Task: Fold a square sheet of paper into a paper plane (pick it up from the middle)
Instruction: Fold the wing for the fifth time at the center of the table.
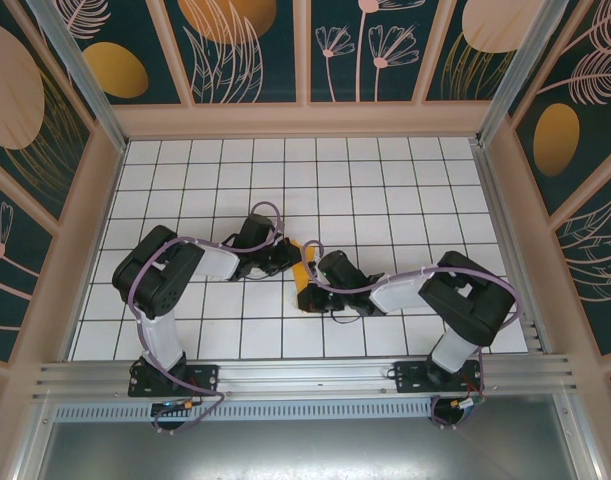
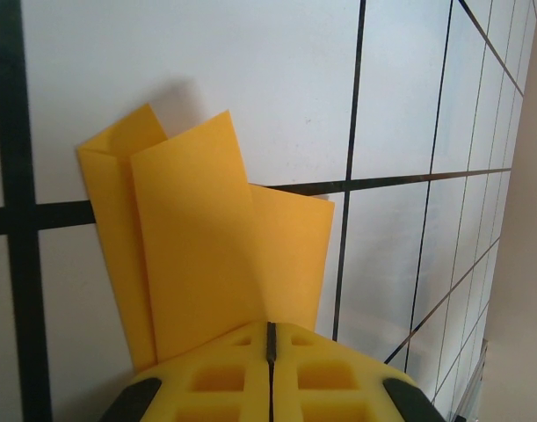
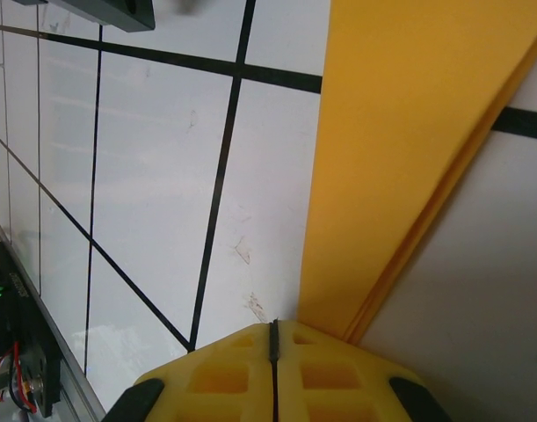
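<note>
Top external: both arms reach in to the middle of the white tiled bench [image 1: 385, 180]. The left gripper [image 1: 283, 260] and right gripper [image 1: 313, 296] are close together. The sheet of paper [image 1: 304, 270], orange-yellow and folded to a narrow strip, is between them, running roughly away from the arm bases. The jaws are too small here to judge.

Left wrist: the left gripper [image 2: 270, 336] has its yellow fingers [image 2: 220, 378] pressed together, with only a thin seam between them. The sheet of paper [image 2: 198, 246] fans up from just beyond the tips in several overlapping layers. It rises off the tiles in front of a dark grout line. Its near edge is hidden behind the tips, so it may be nipped or only pressed down; can't tell.

Right wrist: the right gripper [image 3: 273, 334] is closed the same way, fingers [image 3: 325, 378] meeting at a seam. The sheet of paper [image 3: 400, 149] runs from the tips to the top right as a long band, with stacked layer edges along its right side. Its contact with the tips is hidden. A metal rail [image 3: 22, 369] with wiring is at the bottom left.
</note>
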Robot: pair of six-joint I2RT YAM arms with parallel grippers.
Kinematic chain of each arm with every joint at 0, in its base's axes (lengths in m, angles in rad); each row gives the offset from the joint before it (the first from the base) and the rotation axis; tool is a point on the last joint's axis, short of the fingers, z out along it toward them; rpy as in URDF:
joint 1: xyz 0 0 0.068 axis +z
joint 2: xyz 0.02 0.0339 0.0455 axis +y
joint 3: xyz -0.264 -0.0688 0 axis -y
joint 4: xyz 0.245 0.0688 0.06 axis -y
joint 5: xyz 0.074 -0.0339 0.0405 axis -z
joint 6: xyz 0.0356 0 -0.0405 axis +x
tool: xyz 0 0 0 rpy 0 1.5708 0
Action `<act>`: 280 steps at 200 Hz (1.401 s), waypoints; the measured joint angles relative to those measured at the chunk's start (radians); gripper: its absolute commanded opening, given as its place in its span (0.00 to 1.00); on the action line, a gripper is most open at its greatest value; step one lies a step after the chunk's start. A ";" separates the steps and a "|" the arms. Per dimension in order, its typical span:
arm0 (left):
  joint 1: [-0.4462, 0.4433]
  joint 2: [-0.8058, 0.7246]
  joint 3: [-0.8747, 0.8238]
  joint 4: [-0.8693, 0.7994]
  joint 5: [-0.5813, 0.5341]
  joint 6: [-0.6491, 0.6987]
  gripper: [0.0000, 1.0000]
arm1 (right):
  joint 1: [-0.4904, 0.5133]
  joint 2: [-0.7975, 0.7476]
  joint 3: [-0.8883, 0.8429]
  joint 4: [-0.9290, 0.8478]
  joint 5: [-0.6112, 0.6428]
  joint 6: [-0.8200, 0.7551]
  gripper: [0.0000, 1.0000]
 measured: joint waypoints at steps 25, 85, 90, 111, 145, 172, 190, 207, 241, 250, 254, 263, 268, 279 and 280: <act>0.000 0.000 0.001 -0.001 0.000 0.000 0.09 | 0.006 -0.026 0.001 -0.050 0.020 0.002 0.08; 0.000 0.000 0.002 -0.003 0.000 0.004 0.09 | 0.021 -0.064 0.113 -0.251 0.033 -0.018 0.08; 0.000 0.000 0.002 -0.003 0.000 0.004 0.10 | 0.021 -0.064 0.122 -0.254 0.034 -0.018 0.08; 0.000 0.000 0.002 -0.003 0.000 0.004 0.10 | 0.023 -0.048 0.162 -0.266 0.034 -0.029 0.08; 0.000 0.000 0.003 -0.003 0.000 0.004 0.10 | 0.027 0.001 0.187 -0.282 0.043 -0.033 0.08; 0.000 0.000 0.003 -0.003 0.000 0.005 0.10 | 0.027 0.030 0.174 -0.303 0.056 -0.031 0.08; 0.000 0.001 0.004 -0.006 0.000 0.010 0.09 | 0.029 0.027 0.167 -0.295 0.063 -0.026 0.08; 0.000 0.002 0.007 -0.010 0.000 0.012 0.09 | 0.029 0.013 0.148 -0.284 0.068 -0.017 0.09; 0.000 0.005 0.011 -0.014 0.000 0.013 0.09 | 0.029 -0.018 0.100 -0.250 0.074 0.011 0.09; 0.000 0.005 0.012 -0.017 0.000 0.015 0.08 | 0.029 -0.024 0.089 -0.236 0.074 0.019 0.09; 0.000 0.005 0.013 -0.018 0.000 0.015 0.09 | 0.029 -0.027 0.084 -0.231 0.074 0.021 0.09; 0.000 0.006 0.014 -0.019 0.000 0.015 0.08 | 0.029 -0.035 0.072 -0.223 0.074 0.029 0.09; 0.000 0.006 0.015 -0.019 0.000 0.016 0.08 | 0.029 -0.040 0.066 -0.221 0.074 0.031 0.09; 0.000 0.008 0.016 -0.019 0.001 0.016 0.08 | 0.029 -0.052 0.054 -0.221 0.075 0.043 0.09; 0.000 0.008 0.017 -0.019 0.001 0.016 0.08 | 0.029 -0.053 0.052 -0.221 0.074 0.043 0.09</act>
